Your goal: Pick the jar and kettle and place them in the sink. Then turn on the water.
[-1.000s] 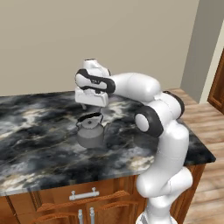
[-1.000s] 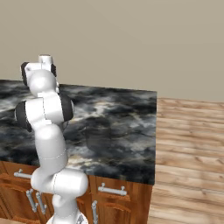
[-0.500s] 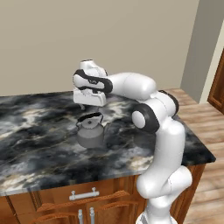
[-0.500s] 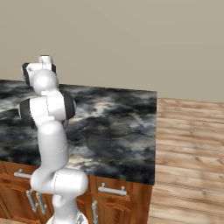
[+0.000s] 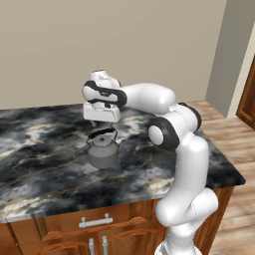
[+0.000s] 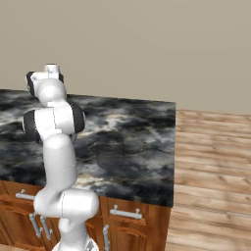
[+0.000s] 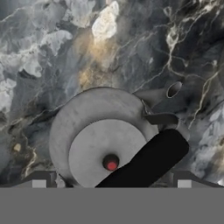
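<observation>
The gripper, jaws spread wide and holding nothing, hangs just above the kettle, which stands upright on the dark marble counter at centre-left of the left base view. No lettering is legible.

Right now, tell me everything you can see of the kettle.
The kettle is squat, rounded and grey, metal by its look, with a flat round lid, a small dark knob with a red spot on top, a short spout and an arched black handle over the lid. It stands upright on the dark marbled counter, and nothing else touches it. The gripper hangs open just above the handle, not gripping it.
</observation>
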### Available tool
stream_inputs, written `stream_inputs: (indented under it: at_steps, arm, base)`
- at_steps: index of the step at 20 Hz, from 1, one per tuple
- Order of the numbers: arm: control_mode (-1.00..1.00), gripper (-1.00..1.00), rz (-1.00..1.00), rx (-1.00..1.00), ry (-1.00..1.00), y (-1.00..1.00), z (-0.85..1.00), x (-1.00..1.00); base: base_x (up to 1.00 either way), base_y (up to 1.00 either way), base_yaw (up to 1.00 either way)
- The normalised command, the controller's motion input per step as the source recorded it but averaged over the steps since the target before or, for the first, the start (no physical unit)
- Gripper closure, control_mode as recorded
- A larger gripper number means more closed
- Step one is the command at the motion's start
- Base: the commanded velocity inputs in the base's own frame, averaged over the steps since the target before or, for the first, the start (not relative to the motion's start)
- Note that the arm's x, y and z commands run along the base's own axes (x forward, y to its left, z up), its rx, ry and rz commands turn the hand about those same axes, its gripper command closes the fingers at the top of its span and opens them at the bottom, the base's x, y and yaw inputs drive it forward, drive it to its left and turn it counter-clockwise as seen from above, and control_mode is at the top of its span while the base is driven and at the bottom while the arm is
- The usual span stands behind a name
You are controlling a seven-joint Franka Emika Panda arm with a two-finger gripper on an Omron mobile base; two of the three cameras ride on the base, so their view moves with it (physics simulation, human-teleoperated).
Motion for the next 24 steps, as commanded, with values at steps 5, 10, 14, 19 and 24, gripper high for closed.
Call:
stream_inputs:
  at_steps: [5,10,14,19,24]
  arm:
    - [-1.0,-1.0,0.0,0.0,0.0,0.0,-0.29,0.0]
    - [-1.0,-1.0,0.0,0.0,0.0,0.0,-0.23,0.0]
    - [-1.0,-1.0,0.0,0.0,0.0,0.0,-0.19,0.0]
    - [-1.0,-1.0,0.0,0.0,0.0,0.0,-0.01,-0.12]
    - [-1.0,-1.0,-0.01,0.0,0.0,0.0,0.0,-0.23]
  base:
    - [0.0,0.0,0.0]
    - [0.0,0.0,0.0]
    - [0.0,0.0,0.0]
    - [0.0,0.0,0.0]
    - [0.0,0.0,0.0]
